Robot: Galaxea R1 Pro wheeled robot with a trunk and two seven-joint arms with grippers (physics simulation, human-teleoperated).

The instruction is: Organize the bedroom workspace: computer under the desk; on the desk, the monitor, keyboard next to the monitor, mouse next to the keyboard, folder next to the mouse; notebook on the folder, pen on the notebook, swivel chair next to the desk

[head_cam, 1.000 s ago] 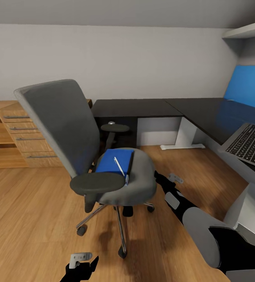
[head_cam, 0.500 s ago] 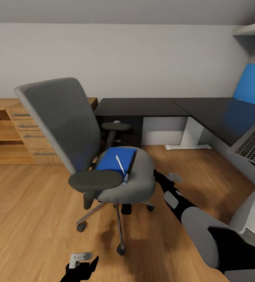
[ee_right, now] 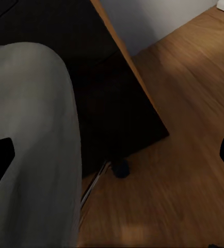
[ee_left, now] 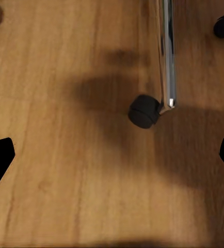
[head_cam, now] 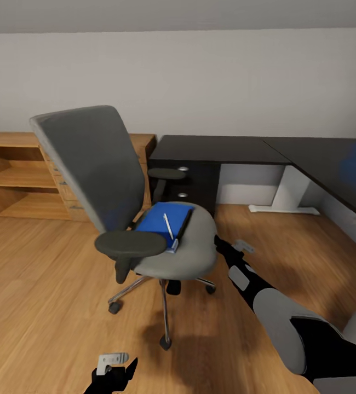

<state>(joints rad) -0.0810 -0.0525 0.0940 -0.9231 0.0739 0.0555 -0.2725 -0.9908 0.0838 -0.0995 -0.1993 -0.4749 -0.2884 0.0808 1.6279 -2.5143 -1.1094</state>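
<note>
Folder (head_cam: 160, 220) with pen (head_cam: 168, 225) sits on swivel chair (head_cam: 184, 253) seat; right gripper (head_cam: 228, 247) beside seat, left gripper (head_cam: 112, 368) low, both spread wide, empty. We should approach flat, keeping pen steady.

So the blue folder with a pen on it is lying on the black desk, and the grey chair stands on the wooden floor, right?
Not quite. The blue folder, with the pen on top, lies on the seat of the grey chair, not on the black desk. The head view shows this. The chair does stand on the wooden floor.
</note>
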